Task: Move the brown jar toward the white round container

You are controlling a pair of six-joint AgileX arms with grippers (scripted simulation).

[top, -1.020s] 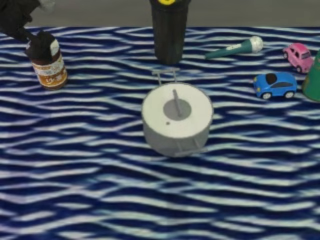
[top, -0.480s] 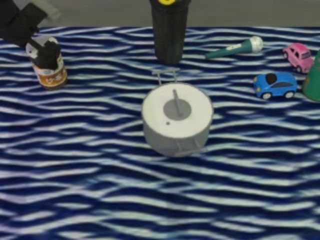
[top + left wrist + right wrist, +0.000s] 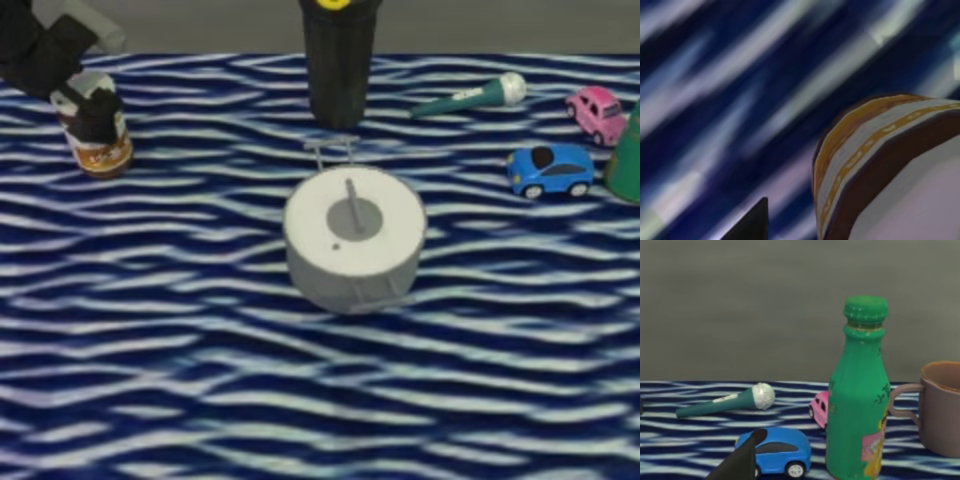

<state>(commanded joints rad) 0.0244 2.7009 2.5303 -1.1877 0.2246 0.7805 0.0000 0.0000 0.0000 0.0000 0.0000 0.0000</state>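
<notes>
One arm works: at the table's far left our left end effector sits over the small brown cylindrical jar with a white lid; we cannot tell its grip. The large squat white-grey round container stands mid-table, well apart. Our right arm is out of the top view.

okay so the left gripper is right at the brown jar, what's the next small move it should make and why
Probably close the left gripper on the brown jar before carrying anything. In the top view it sits over the jar's lid at the table's far left, and the jar stands well apart from the white round container at the middle. Whether the fingers already grip isn't clear.
</notes>
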